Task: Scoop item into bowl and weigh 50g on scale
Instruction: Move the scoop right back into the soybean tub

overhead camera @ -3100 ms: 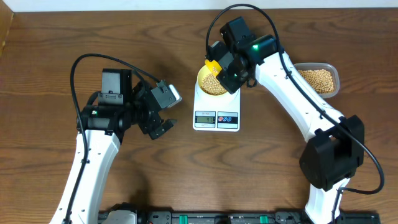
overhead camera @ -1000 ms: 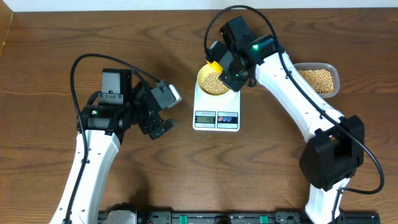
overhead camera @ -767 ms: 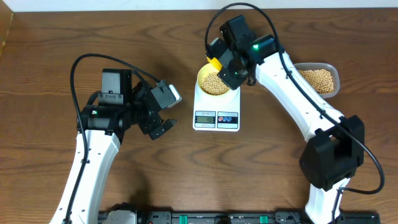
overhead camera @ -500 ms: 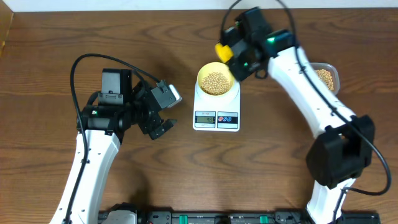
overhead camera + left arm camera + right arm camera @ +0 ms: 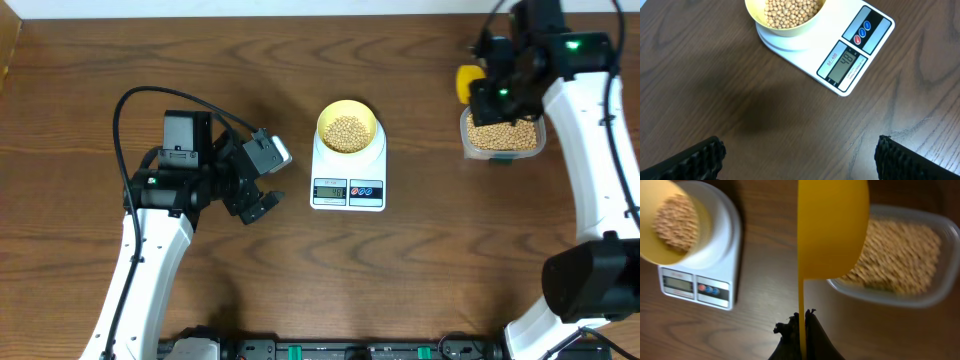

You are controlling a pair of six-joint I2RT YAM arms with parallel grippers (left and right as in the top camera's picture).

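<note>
A brown wood-grain table (image 5: 420,280) fills the scene, and both arms rise from its near edge. Nearest, on the left side, the left gripper (image 5: 256,206) hangs low over bare wood with its jaws spread wide. In the left wrist view its 2 dark fingertips (image 5: 695,159) sit at opposite bottom corners with nothing between them. The gripper stands just left of the scale (image 5: 348,190), apart from it.

The white scale lies near the table's middle, its front edge toward the robot. On that edge the grey display (image 5: 843,64) shows dark digits that look like 48, the rest too small to tell. Beside it are 3 round buttons (image 5: 863,32), 1 red and 2 blue. On the platform behind them sits the pale yellow bowl (image 5: 322,125), upright, with a heap of tan beans (image 5: 347,132) covering its bottom.

Farther back and to the right, well apart from the scale, a clear rectangular tub (image 5: 503,155) holds more beans. The right gripper (image 5: 801,327) is pressed together on the thin handle of a bright yellow scoop (image 5: 832,230). The scoop hangs above the end of the tub nearest the scale, and whether it carries beans cannot be told. Beyond the table's far edge runs a pale wall (image 5: 250,8).
</note>
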